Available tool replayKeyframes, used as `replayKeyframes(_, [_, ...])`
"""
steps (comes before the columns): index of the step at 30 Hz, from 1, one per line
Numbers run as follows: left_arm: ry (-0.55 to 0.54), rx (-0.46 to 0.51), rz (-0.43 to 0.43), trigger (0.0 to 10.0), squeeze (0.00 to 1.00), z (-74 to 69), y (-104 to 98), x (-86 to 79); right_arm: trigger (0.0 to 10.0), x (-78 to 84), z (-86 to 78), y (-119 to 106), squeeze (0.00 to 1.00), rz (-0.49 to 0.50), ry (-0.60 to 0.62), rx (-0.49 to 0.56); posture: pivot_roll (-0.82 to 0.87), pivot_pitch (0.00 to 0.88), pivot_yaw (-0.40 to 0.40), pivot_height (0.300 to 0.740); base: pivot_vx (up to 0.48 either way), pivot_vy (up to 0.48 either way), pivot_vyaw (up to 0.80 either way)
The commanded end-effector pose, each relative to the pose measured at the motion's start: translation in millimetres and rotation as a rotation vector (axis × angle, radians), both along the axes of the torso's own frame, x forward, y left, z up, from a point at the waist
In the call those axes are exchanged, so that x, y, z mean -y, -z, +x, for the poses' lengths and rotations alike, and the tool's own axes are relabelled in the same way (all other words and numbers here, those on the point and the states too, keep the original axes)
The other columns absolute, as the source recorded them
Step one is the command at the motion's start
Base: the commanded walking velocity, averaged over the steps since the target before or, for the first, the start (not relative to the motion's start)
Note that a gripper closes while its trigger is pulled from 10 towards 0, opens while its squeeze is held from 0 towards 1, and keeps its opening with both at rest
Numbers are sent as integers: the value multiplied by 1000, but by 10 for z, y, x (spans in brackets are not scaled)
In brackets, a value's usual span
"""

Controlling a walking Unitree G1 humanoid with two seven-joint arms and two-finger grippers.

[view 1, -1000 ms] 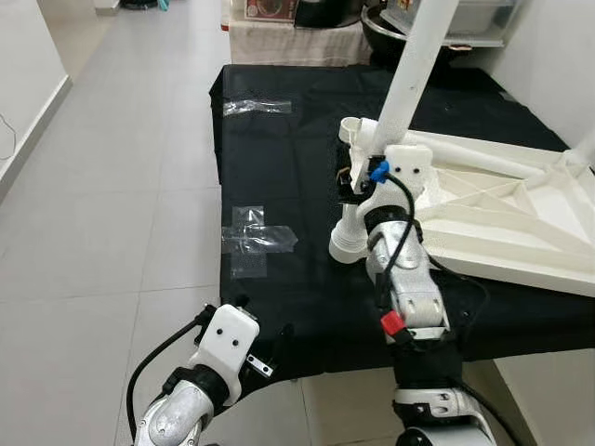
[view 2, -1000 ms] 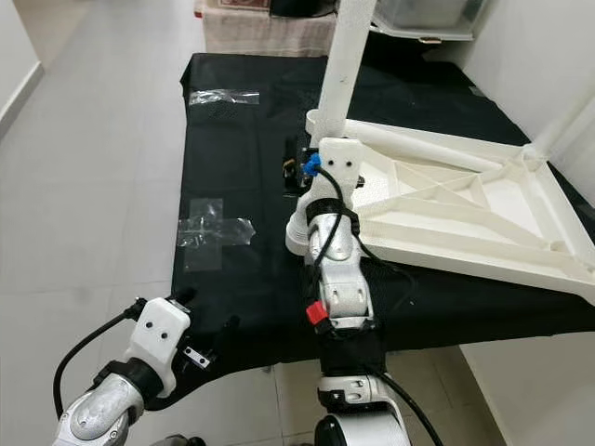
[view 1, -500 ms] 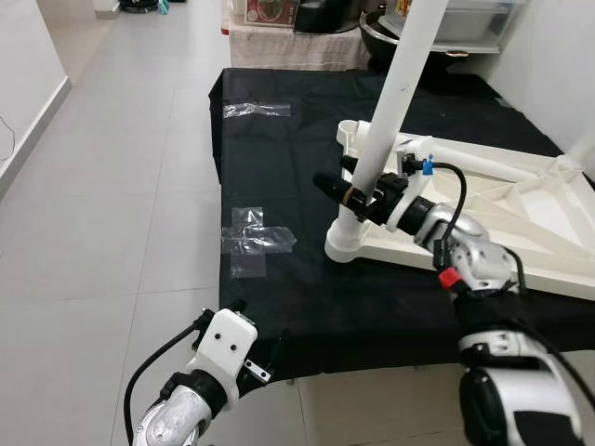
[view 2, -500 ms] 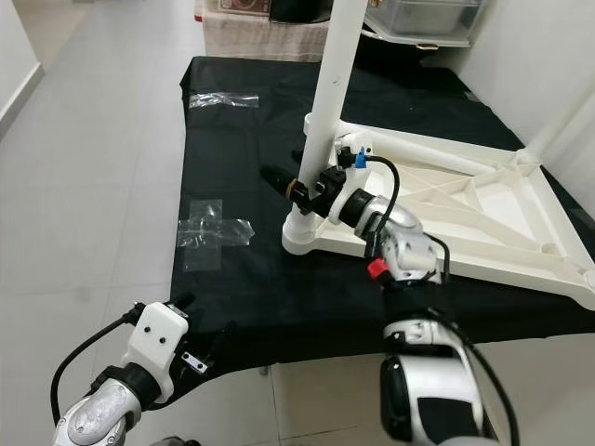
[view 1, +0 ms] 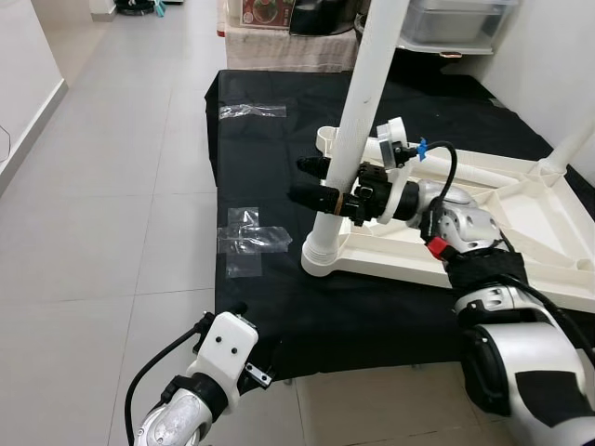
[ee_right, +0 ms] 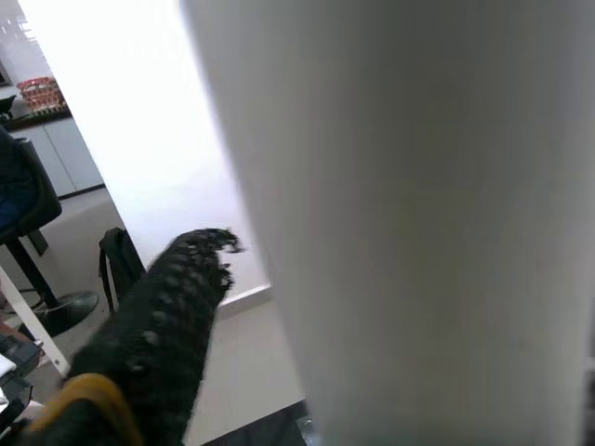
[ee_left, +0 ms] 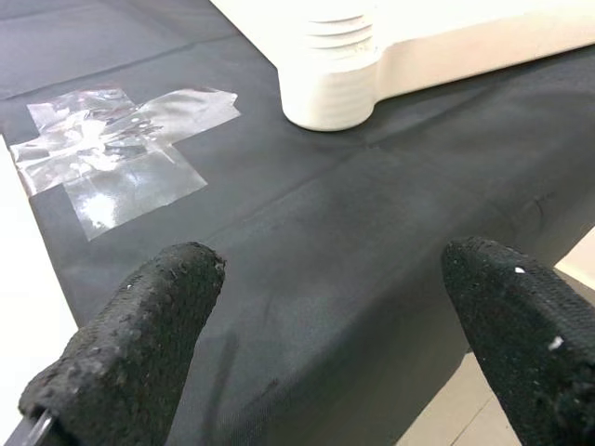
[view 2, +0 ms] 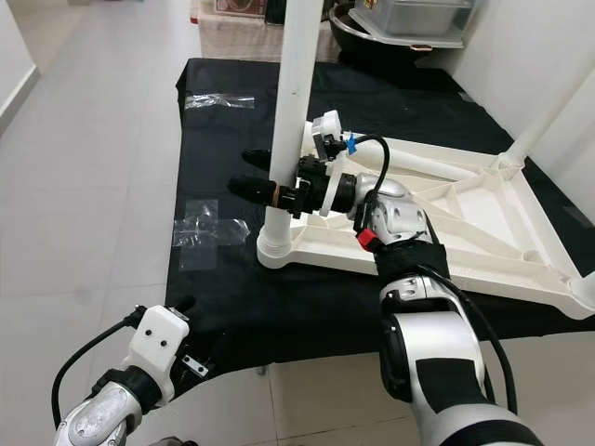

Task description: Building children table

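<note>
On the black cloth (view 1: 279, 167), at 3 o'clock from the tape (view 1: 244, 242), the right gripper (view 1: 311, 181) clasps the upright white leg (view 1: 358, 111) above its socket (view 1: 323, 255) in the upturned tabletop (view 1: 521, 223); keep the leg vertical while seating it, left gripper (ee_left: 316, 325) idle, fingers spread, empty.

table leg (view 1: 358, 111): white
tabletop (view 1: 521, 232): white
cloth (view 1: 270, 139): black
tape (view 1: 246, 243): clear
right gripper (view 1: 311, 181): black fingers
floor (view 1: 112, 186): pale grey tiles
</note>
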State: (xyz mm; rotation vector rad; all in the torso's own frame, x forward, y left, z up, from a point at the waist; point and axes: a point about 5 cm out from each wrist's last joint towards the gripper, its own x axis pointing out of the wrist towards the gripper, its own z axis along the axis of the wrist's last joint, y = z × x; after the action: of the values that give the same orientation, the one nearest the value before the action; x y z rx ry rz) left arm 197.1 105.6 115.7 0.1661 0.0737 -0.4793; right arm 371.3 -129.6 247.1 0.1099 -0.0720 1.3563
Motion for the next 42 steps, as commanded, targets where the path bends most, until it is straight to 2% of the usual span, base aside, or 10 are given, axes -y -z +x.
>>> replayKeyframes(1, [11, -12, 6, 10000, 0, -31, 36, 16, 0, -85, -33, 23, 0, -11, -69, 4, 146, 61, -125, 740, 0, 0, 0])
replayKeyframes(13, [2, -8, 4, 10000, 0, -21, 44, 27, 0, -73, 129, 140, 0, 5, 361, 9, 142, 73, -126, 740, 0, 0, 0])
replayKeyframes(23, [2, -1, 14, 10000, 0, 2, 53, 20, 0, 295, -68, 422, 0, -52, 1463, -16, 137, 58, -122, 740, 0, 0, 0])
replayKeyframes(32, [29, 14, 11, 10000, 0, 3, 28, 36, 0, 144, -208, 474, 0, 21, 1653, -56, 146, 64, -126, 740, 0, 0, 0])
replayKeyframes(33, [32, 11, 10, 10000, 0, 4, 32, 37, 10000, 32, -179, 454, 0, 49, 1592, -46, 143, 61, -121, 740, 0, 0, 0])
replayKeyframes(35, [33, 10, 7, 10000, 0, 12, 27, 39, 10000, -55, -169, 421, 0, 85, 1545, -36, 142, 67, -123, 740, 0, 0, 0])
replayKeyframes(36, [32, 7, 4, 10000, 0, 18, 30, 36, 10000, -127, -161, 360, 1000, 135, 1453, 19, 141, 70, -121, 740, 0, 0, 0])
replayKeyframes(40, [29, 6, 1, 10000, 0, 21, 30, 33, 10000, -100, -178, 334, 1000, 139, 1467, 40, 139, 81, -119, 740, 0, 0, 0])
replayKeyframes(41, [22, 6, -1, 10000, 0, 25, 24, 24, 10000, -37, -141, 303, 278, 142, 1457, 46, 141, 81, -120, 740, 0, 0, 0])
replayKeyframes(42, [22, 6, -1, 10000, 0, 25, 24, 24, 10000, -37, -141, 303, 278, 142, 1457, 46, 141, 81, -120, 740, 0, 0, 0])
